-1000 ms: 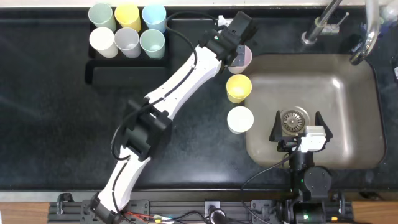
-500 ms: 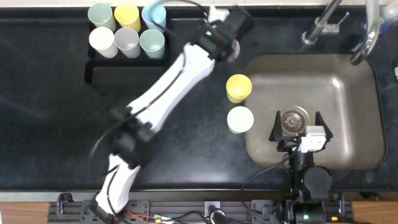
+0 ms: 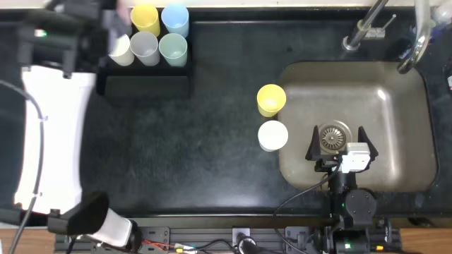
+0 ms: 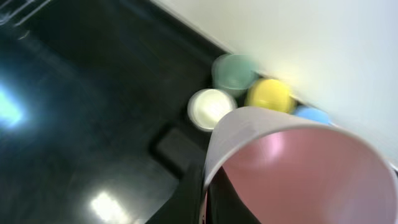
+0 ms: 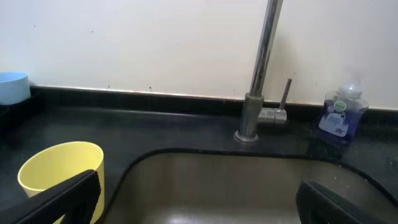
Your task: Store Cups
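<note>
Near the black tabletop's (image 3: 212, 162) back-left corner, the left pincer (image 4: 204, 190) grips a pale pink plastic cup (image 4: 298, 174) beside the black cup tray (image 3: 145, 86). This looks like the placing step, so next it needs lowering into a free slot. A yellow plastic cup (image 3: 271, 99) awaits. The right pincer (image 3: 340, 147) hangs released.

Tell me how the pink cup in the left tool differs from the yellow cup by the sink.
The pink cup is pink, the yellow cup yellow. The pink cup is clamped in the left tool, off the counter; the yellow cup stands free on the counter beside the sink. Both are plain open-topped cups.
</note>
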Motion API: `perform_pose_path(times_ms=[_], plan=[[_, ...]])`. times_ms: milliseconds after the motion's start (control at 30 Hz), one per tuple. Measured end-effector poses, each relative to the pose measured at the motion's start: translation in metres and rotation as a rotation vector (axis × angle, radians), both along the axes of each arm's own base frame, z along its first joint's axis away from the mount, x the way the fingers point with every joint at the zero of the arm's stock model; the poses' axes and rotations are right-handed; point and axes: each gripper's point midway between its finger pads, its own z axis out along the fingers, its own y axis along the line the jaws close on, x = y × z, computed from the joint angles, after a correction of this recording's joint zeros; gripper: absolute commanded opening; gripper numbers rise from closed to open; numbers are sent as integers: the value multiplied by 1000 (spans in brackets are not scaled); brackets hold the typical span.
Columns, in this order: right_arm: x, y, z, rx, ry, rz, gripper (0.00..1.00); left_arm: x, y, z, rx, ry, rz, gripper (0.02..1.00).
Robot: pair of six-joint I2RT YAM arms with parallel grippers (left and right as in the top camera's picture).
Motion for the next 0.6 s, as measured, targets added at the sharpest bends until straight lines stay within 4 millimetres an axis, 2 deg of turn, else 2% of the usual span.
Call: perform_pose_path(times_ms=[67,167,267,400,500,600], plan=[[0,0,0,0,0,0,998,-6,18,-12,-37,18,77,34],[0,0,0,0,0,0,998,-14,32,-36,-83,65,158,34],[0,0,0,-1,0,0,998,-20,35,-66,-119,127,208,34],[0,0,0,0,0,0,998,-17,32,-108,-166,178,231,34],[0,0,0,0,0,0,998,-17,32,-133,-192,209,241,34],[0,0,0,0,0,0,998,-24,36,-150,-193,260,234,34]])
